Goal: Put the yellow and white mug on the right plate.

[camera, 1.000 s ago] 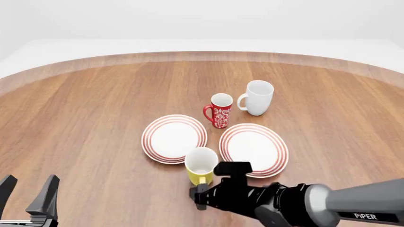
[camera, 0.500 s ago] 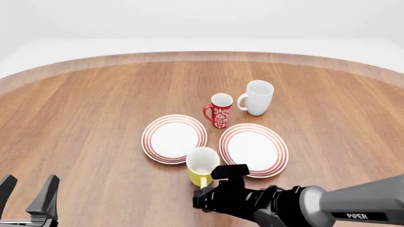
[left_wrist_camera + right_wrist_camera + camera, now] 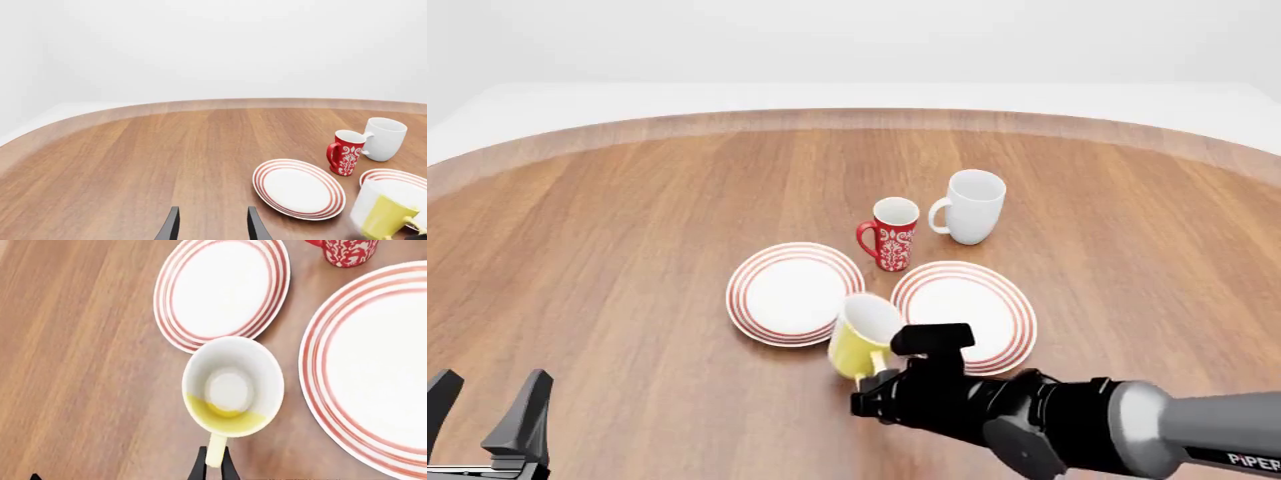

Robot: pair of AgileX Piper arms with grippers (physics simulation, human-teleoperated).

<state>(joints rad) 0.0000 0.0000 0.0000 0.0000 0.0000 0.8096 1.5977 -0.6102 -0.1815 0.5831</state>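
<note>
From my front view, the right gripper (image 3: 877,383) fingertips are hidden behind its own black body, so I can't see them on the yellow and white mug (image 3: 862,335) handle. The left gripper (image 3: 487,418) is cut off by the bottom edge. The right plate (image 3: 390,181) runs off my left wrist view.

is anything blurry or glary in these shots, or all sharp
Left wrist view: the yellow and white mug is smeared with motion blur, while the plates stay crisp. Front view and right wrist view: sharp throughout, soft even light, no glare, only faint shadows.
</note>
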